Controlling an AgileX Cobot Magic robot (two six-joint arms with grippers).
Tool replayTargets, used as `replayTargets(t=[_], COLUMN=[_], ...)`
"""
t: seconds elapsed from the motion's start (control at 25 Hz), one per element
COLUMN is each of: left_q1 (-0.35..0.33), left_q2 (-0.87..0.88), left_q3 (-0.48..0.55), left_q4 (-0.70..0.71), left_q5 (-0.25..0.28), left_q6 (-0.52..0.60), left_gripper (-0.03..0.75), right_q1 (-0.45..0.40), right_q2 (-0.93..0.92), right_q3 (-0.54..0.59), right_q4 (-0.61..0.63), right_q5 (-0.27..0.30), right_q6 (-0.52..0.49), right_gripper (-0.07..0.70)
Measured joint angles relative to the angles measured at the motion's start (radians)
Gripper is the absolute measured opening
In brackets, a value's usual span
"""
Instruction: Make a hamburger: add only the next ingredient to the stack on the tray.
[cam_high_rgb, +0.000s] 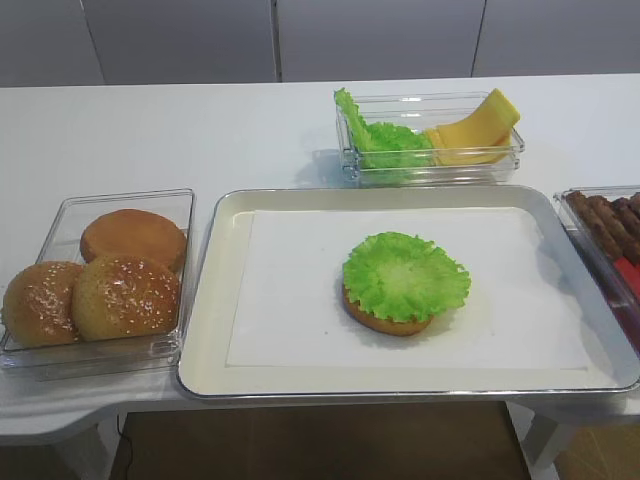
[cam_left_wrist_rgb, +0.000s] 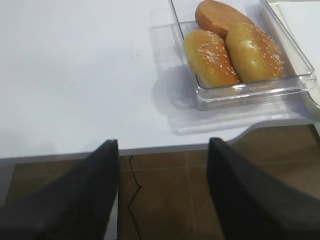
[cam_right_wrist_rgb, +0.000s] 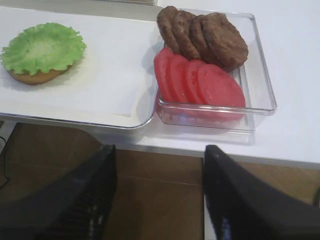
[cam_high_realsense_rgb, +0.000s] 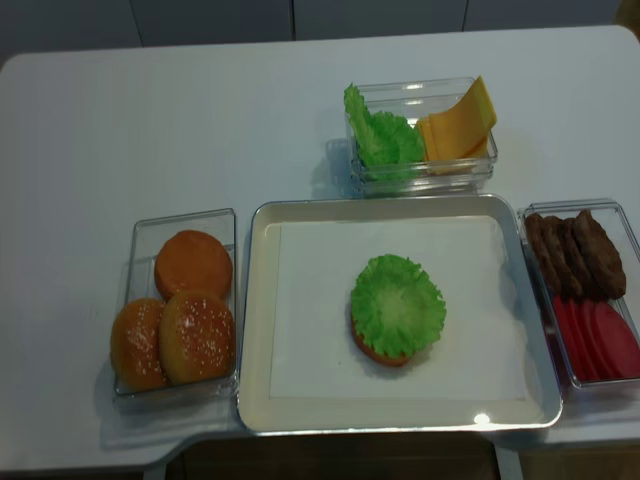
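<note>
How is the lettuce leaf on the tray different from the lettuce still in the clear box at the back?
The lettuce leaf on the tray lies flat and spread open, resting on the bottom bun. The boxed lettuce stands bunched up, leaning against the box's wall beside the cheese slices. The tray leaf shows its whole round outline; the boxed lettuce shows only crumpled folds. Both are bright green with frilly edges.

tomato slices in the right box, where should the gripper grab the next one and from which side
Take the rightmost tomato slice, the one nearest the box's right wall. The slices lean overlapped like shingles, so its whole face and upper rim are exposed. Probably best to come from above and pinch that raised rim face to back; the beef patties crowd the far end. The right gripper is open and empty.
</note>
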Motion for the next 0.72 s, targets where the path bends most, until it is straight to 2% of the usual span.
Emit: replayTargets(t=[0.72], left_q1=[0.0], left_q2=[0.0], left_q3=[0.0], left_q4=[0.0], left_q5=[0.0], left_q6=[0.0], left_gripper=[0.417], right_q1=[0.0], right_q2=[0.0], right_q3=[0.001], right_q4=[-0.004], right_q5=[-0.002], right_q6=[0.007], right_gripper=[0.363])
